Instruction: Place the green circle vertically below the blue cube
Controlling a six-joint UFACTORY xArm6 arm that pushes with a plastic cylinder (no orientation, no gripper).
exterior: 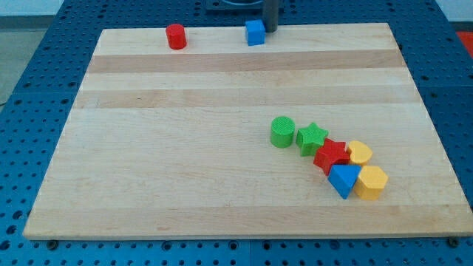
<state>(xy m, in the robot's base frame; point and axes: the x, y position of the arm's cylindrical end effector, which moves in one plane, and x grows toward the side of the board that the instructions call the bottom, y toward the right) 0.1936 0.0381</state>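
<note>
Standing beside the blue cube, my tip; green circle apart; pincer unseen.

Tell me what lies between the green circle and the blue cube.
Nothing: in the camera view only bare board separates the green circle from the blue cube at the view's top, where my tip sits beside the cube.

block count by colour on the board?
Red: 2, red cylinder, red star
Blue: 2, blue cube, blue triangle
Green: 2, green circle, green star
Yellow: 2, yellow heart, yellow hexagon
Total: 8
</note>
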